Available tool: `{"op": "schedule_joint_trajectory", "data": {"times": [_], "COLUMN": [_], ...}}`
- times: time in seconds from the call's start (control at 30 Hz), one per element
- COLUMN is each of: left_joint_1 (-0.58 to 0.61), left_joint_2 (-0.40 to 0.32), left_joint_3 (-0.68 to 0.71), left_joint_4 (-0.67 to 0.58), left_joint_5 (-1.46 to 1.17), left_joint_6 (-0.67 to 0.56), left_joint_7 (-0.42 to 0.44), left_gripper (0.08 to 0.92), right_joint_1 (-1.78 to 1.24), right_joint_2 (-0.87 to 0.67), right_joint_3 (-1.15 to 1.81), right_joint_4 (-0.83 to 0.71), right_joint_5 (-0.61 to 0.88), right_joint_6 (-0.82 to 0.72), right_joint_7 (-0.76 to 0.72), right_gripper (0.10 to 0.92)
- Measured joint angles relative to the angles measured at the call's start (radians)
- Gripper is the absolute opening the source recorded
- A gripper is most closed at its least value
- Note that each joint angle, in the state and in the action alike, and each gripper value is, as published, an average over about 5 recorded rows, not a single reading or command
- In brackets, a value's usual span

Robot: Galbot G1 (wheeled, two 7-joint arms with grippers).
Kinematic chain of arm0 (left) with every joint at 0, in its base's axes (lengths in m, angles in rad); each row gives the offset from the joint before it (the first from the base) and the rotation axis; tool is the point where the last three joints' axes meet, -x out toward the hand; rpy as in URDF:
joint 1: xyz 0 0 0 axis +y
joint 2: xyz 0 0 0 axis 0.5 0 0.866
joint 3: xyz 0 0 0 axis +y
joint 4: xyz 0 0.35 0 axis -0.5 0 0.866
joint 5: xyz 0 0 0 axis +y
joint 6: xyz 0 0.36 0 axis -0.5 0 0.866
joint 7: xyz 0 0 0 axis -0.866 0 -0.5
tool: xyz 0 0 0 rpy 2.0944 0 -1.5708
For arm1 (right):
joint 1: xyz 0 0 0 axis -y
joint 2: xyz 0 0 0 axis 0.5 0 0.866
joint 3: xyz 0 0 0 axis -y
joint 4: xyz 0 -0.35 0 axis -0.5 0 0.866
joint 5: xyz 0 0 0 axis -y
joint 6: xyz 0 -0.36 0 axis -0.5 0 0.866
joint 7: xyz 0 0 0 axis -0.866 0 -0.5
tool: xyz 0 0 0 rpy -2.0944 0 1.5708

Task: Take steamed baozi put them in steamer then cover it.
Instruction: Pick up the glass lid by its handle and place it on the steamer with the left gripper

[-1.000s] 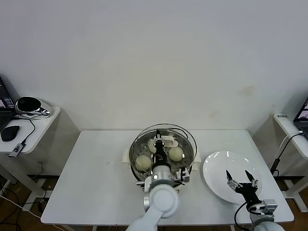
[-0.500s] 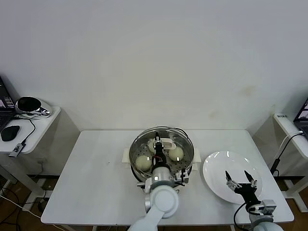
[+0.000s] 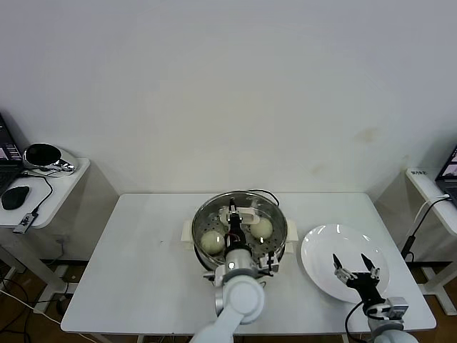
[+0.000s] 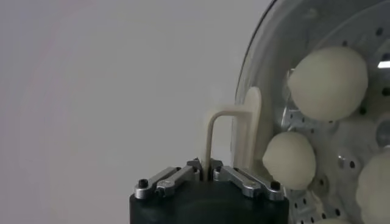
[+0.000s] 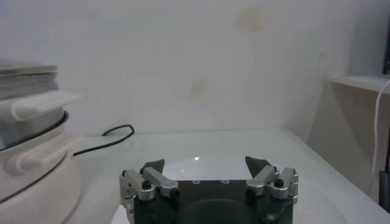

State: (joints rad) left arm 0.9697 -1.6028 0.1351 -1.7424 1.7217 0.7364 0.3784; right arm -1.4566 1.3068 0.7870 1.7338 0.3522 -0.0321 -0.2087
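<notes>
Two buns [image 3: 212,241] are seen clearly inside the steamer [image 3: 275,246], possibly more, under the glass lid [image 3: 268,211]. Its handle [image 4: 234,137] is pinched by the left gripper [image 3: 233,230]. Over the white plate [image 3: 320,259], the right gripper [image 3: 352,266] is held spread.

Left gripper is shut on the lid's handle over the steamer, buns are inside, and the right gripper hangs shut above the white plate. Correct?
Not quite: the right gripper is open, its fingers spread apart, as the right wrist view shows. The rest holds: the left gripper grips the lid's handle over the steamer, buns inside, white plate below the right gripper.
</notes>
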Motion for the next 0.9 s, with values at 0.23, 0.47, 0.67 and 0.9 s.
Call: {"op": "schedule_joint_trajectory", "data": {"times": [0.23, 0.47, 0.67, 0.9], "left_joint_1": [-0.006, -0.001, 0.006, 0.008], "left_joint_2": [0.0, 0.0, 0.0, 0.001], "left_joint_3": [-0.007, -0.007, -0.007, -0.007], "left_joint_4": [0.003, 0.009, 0.005, -0.006], "left_joint_5": [-0.006, -0.01, -0.01, -0.009], "left_joint_6": [0.0, 0.0, 0.0, 0.0], "left_joint_7": [0.003, -0.001, 0.005, 0.021], "left_gripper": [0.148, 0.148, 0.148, 0.148], "right_joint_1": [0.003, 0.002, 0.0, 0.001], "right_joint_2": [-0.001, 0.001, 0.003, 0.004], "right_joint_3": [0.0, -0.001, -0.001, -0.001], "right_joint_4": [-0.002, -0.004, -0.005, -0.007], "right_joint_5": [-0.001, -0.001, -0.001, -0.002], "right_joint_6": [0.0, 0.002, 0.004, 0.006], "right_joint_7": [0.0, -0.001, -0.001, -0.002], "right_gripper": [0.823, 0.823, 0.823, 0.823]}}
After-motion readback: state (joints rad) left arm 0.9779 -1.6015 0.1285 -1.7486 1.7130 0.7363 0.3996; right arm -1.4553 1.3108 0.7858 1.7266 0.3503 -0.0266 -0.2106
